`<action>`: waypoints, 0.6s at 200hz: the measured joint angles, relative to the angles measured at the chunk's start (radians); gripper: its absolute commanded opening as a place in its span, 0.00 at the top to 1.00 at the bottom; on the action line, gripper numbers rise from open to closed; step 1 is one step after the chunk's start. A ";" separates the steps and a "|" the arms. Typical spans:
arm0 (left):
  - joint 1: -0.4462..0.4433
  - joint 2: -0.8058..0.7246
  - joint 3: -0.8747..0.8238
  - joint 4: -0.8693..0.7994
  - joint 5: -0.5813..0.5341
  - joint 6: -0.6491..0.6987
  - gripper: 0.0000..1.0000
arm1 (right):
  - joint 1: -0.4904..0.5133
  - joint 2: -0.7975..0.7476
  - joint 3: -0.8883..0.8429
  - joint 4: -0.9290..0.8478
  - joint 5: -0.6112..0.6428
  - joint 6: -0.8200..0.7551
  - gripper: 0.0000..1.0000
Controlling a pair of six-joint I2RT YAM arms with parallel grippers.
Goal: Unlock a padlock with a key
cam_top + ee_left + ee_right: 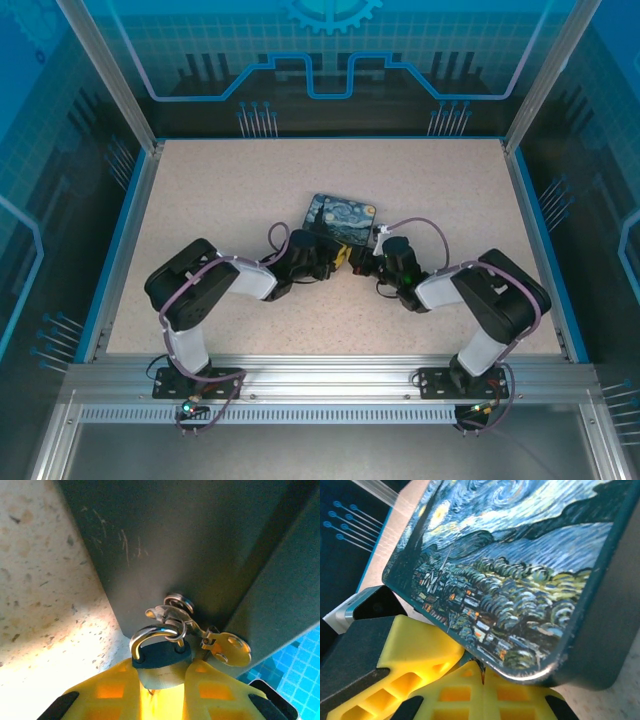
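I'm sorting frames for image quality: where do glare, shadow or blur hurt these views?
Left wrist: table washed out by glare at lower left, tin wall dark in shadow, padlock sharp. Right wrist: tin lid mostly sharp, yellow fingers soft and close. Top external: evenly lit, fine detail between the arms too small.

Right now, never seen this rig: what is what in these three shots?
Two robot arms are bolted at the near edge of a speckled table. One picture looks down from above; the other two come from cameras on each wrist.

On the table lies a painted tin. Both hands meet at its near side.

The left hand, with yellow fingers, is closed on the padlock, whose shackle passes through a ring at the tin's hasp. A brass tag hangs beside it.

The right hand is shut, a thin dark tip poking out between its fingers, probably the key.
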 measured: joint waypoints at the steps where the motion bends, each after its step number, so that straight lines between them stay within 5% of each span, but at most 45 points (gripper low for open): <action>1: 0.000 0.002 0.000 0.002 0.001 0.000 1.00 | 0.002 -0.002 0.000 -0.003 0.002 0.002 1.00; 64: -0.010 0.015 -0.037 0.079 0.040 0.017 0.41 | 0.060 -0.079 -0.006 -0.138 0.093 0.099 1.00; 85: -0.008 -0.009 -0.068 0.082 0.045 0.031 0.31 | 0.063 -0.084 -0.013 -0.151 0.100 0.113 1.00; 120: 0.019 -0.115 -0.148 0.093 0.045 0.054 0.28 | 0.068 -0.103 -0.015 -0.179 0.111 0.141 1.00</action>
